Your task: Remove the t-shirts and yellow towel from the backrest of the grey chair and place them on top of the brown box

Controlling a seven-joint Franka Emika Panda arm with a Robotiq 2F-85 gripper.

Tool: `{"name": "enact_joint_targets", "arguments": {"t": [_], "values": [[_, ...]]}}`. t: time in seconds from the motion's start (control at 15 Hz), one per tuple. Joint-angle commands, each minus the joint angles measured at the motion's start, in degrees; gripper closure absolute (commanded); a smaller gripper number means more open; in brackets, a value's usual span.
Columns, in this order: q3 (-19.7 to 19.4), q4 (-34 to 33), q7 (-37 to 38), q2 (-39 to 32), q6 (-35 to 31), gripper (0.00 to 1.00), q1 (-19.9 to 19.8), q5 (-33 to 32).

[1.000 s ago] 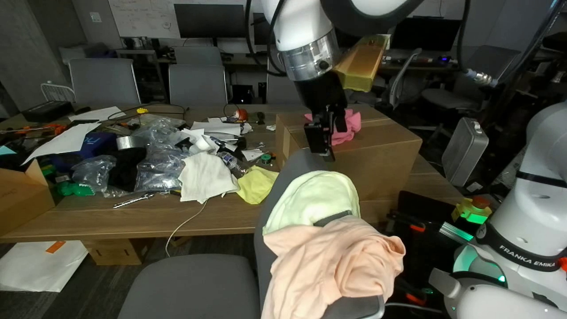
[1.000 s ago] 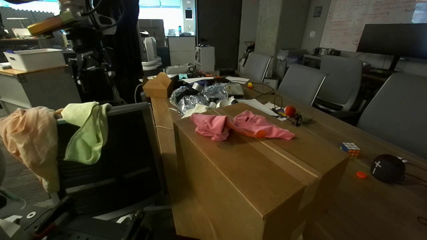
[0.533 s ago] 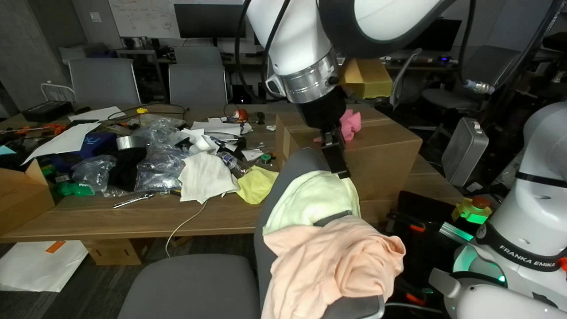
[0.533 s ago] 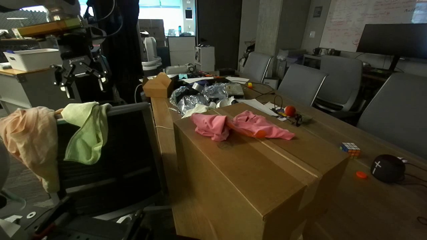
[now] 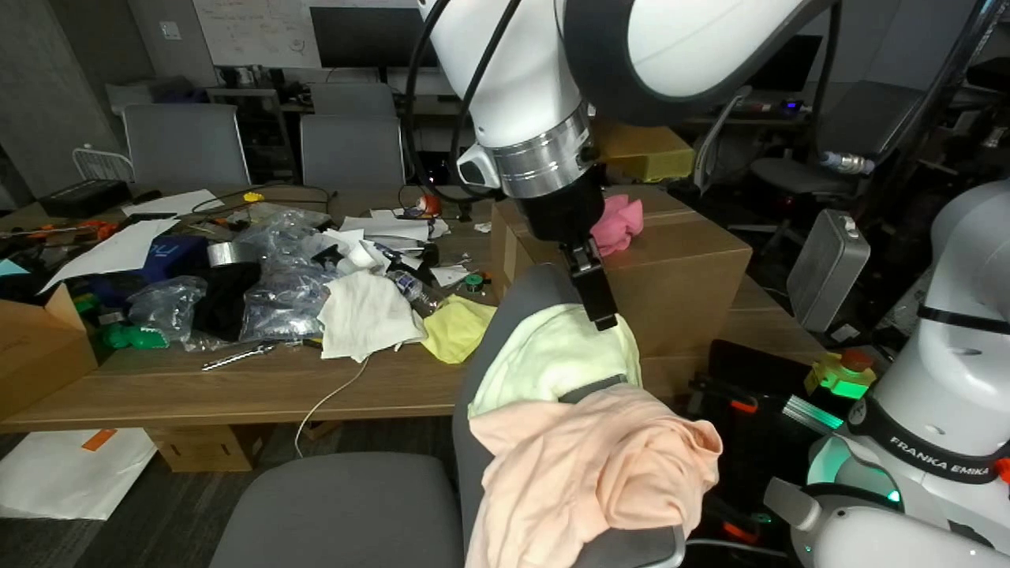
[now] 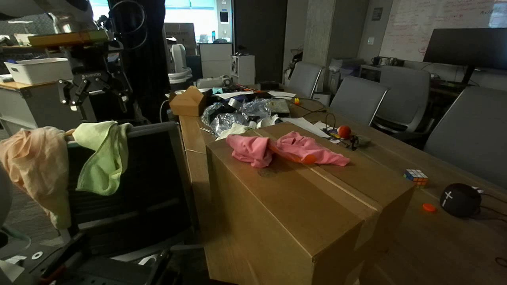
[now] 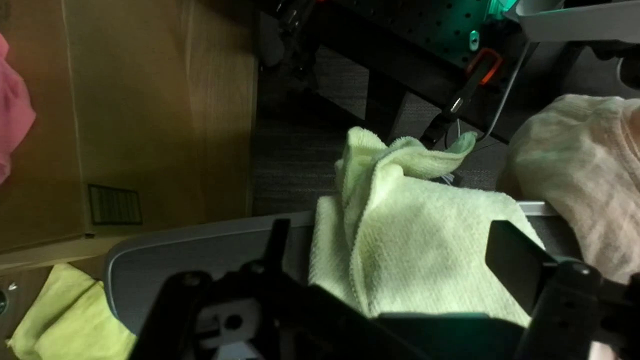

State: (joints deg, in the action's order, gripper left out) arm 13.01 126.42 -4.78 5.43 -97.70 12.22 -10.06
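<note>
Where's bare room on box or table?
Brown box: top, from pink t-shirt to the end farthest from the plastic bags. Wooden table: narrow strip between metal tool and the edge facing the grey chair, up to the white cable. Crowded: beyond that strip, with bags, white cloth, yellow rag.

In an exterior view, saw a Rubik's cube (image 6: 416, 178) with a speaker (image 6: 460, 200) at its four o'clock; in an exterior view, a bright yellow rag (image 5: 459, 330) with a white cloth (image 5: 365, 315) at its nine.

Fuzzy cloth towel (image 7: 430, 245), smooth matt cardboard box (image 6: 293, 206)
</note>
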Motion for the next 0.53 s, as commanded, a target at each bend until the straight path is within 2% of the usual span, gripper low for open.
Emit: {"name": "enact_joint_targets", "arguments": {"t": [0.0, 0.47], "values": [[-0.43, -0.04, 0.38, -1.13, -5.22, 0.00, -0.18, -1.11], [-1.40, -0.57, 1.61, -3.44, -8.50, 0.00, -1.00, -2.86]]}}
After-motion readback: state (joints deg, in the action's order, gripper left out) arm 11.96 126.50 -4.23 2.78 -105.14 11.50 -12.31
